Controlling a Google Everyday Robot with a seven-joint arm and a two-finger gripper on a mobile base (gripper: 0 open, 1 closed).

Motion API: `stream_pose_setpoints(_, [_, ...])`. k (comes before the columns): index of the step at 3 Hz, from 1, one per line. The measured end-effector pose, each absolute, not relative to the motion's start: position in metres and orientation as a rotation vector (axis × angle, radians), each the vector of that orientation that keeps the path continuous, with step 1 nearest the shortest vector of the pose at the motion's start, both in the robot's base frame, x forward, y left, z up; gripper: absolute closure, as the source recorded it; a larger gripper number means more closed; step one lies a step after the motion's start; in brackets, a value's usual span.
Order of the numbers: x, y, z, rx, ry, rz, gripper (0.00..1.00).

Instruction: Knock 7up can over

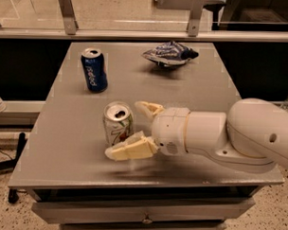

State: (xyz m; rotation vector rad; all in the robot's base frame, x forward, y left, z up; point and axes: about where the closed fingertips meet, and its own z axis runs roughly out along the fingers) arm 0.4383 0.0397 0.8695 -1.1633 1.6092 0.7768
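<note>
The 7up can (117, 123) stands upright near the front middle of the grey table (67, 133). It is white and silver with a green band and an opened silver top. My gripper (130, 129) is open, right beside the can on its right. One cream finger (131, 149) lies low at the can's front right, next to its base. The other finger (149, 108) sits behind and to the right of the can. The big white arm (228, 136) reaches in from the right.
A dark blue Pepsi can (94, 70) stands upright at the back left of the table. A crumpled blue and white chip bag (169, 54) lies at the back middle. A rail and glass partition run behind the table. Drawers show below the front edge.
</note>
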Motion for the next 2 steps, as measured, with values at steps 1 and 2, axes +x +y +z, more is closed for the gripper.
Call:
stream_pose_setpoints(1, [0.4426,0.0392,0.8683,-1.130,1.609,0.782,0.41])
stream_pose_setpoints(2, [0.4520,0.0345,0.8734,-1.116,1.614,0.765,0.65])
